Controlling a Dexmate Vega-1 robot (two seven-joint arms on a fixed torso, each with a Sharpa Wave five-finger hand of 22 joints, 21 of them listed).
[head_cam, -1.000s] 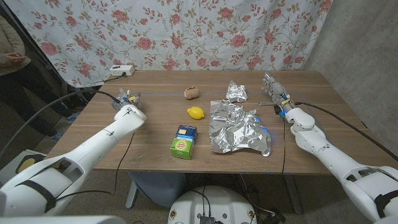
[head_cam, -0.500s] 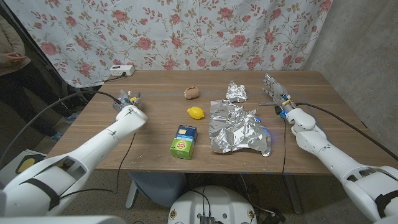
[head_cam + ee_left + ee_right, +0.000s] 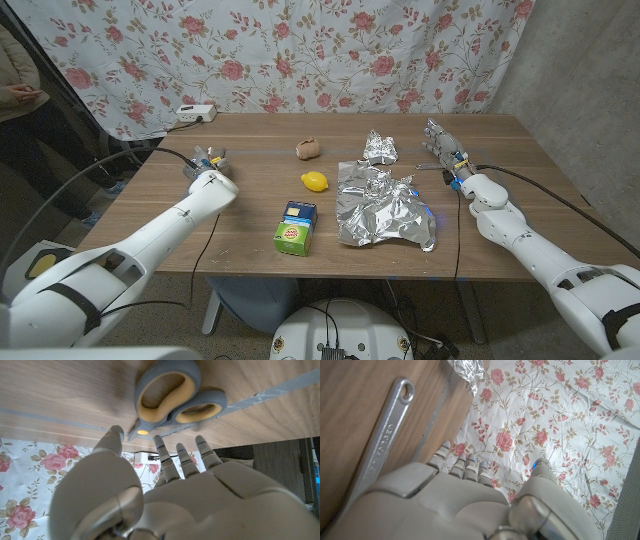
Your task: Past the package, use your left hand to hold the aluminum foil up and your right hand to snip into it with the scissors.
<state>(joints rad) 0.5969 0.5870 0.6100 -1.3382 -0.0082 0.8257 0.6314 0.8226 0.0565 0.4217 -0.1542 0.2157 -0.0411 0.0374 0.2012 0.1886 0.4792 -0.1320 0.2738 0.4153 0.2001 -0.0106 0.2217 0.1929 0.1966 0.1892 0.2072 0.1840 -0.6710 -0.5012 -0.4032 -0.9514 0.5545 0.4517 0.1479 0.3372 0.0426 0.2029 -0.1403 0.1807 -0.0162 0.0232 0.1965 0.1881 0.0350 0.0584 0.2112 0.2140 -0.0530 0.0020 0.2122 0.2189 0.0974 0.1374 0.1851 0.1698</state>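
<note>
A large crumpled sheet of aluminum foil (image 3: 385, 212) lies right of centre, with a smaller crumpled piece (image 3: 378, 147) behind it. The green and blue package (image 3: 296, 228) stands near the front edge. Scissors (image 3: 175, 396) with grey and yellow handles lie on the wood just beyond my left hand's fingertips (image 3: 161, 445), not touched. My left hand (image 3: 207, 168) is at the table's left side, fingers apart and holding nothing. My right hand (image 3: 443, 148) stands at the far right, fingers extended and empty, beside a metal wrench (image 3: 384, 435).
A lemon (image 3: 314, 181) and a brown lump (image 3: 309, 149) lie between the package and the table's back. A white power strip (image 3: 195, 113) sits at the back left. A person (image 3: 18, 95) stands at the left edge. Floral cloth hangs behind.
My left hand has stayed about where it was. The right arm and the objects have not moved.
</note>
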